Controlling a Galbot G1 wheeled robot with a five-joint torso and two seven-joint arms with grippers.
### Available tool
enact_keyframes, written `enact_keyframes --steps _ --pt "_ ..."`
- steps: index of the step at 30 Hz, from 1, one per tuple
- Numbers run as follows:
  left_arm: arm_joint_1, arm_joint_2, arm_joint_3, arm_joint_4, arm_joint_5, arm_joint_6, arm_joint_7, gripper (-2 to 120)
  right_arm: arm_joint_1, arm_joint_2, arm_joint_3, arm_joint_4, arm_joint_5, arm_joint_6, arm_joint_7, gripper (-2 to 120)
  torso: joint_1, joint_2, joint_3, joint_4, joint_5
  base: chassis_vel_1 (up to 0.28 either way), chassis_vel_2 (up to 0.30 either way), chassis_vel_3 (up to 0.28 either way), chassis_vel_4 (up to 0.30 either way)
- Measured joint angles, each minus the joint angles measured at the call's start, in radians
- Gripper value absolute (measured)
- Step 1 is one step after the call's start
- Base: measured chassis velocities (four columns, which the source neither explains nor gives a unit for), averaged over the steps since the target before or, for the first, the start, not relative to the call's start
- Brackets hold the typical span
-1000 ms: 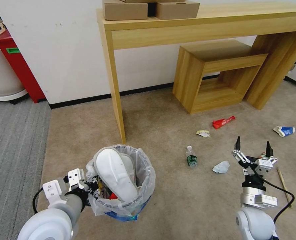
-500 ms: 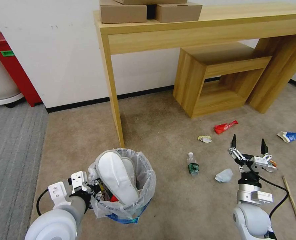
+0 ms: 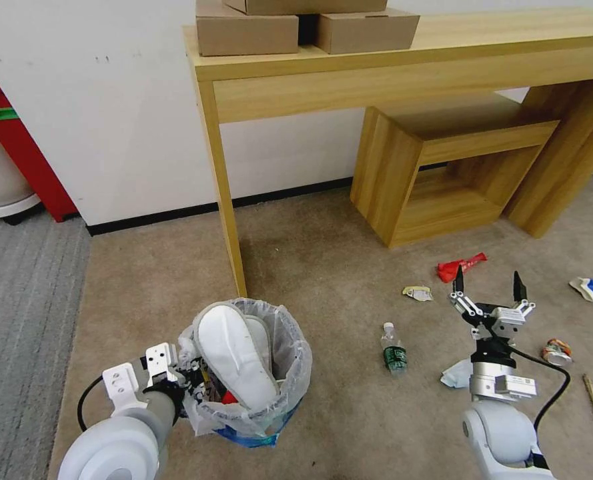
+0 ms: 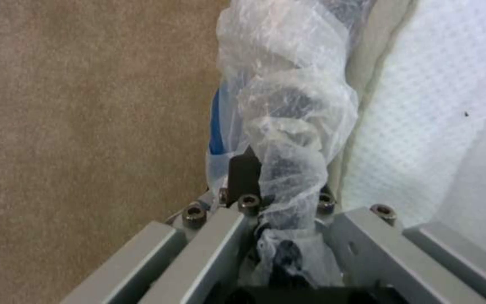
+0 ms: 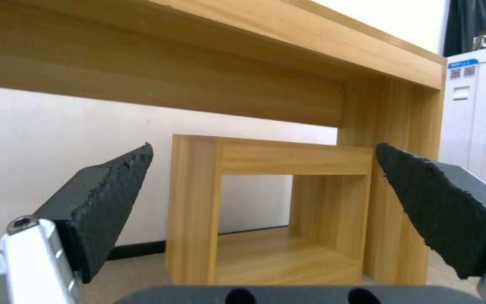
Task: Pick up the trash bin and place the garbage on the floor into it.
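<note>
A pale wood-grain table [image 3: 403, 63] with a boxy open stool [image 3: 443, 173] beneath stands at the far wall on the beige short-pile floor [image 3: 323, 267]. At near left, the round trash bin [image 3: 289, 373], lined with crinkled clear plastic and holding a white padded slipper [image 3: 233, 353], is pinched at its rim by the left gripper [image 4: 271, 185]. At near right, the right gripper [image 3: 487, 288] is spread wide, its black wedge tips pointing up, above the floor among a small clear bottle [image 3: 393, 348], crumpled white paper [image 3: 455, 375], a red wrapper [image 3: 460, 266] and a crushed can [image 3: 556, 351].
</note>
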Motion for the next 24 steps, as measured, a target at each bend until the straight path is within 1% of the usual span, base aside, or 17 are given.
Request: enact_keyframes --steps 12,17,24 --pt "-0.008 0.002 0.003 0.008 0.0 -0.001 0.0 0 0.016 -0.013 0.0 -0.015 0.047 0.0 -0.031 100 0.0 0.0 0.0 0.0 0.0001 0.0 0.0 0.0 0.0" --pt "0.0 -0.008 0.013 0.009 0.03 -0.006 0.016 0 0.014 -0.014 0.001 -0.022 0.023 0.031 -0.035 100 0.0 0.0 0.0 0.0 0.0001 0.0 0.0 0.0 0.0" --pt "0.006 -0.01 0.02 0.008 0.026 -0.003 0.015 0 0.004 -0.013 0.009 -0.024 0.016 0.056 -0.045 100 0.0 0.0 0.0 0.0 0.0001 0.0 0.0 0.0 0.0"
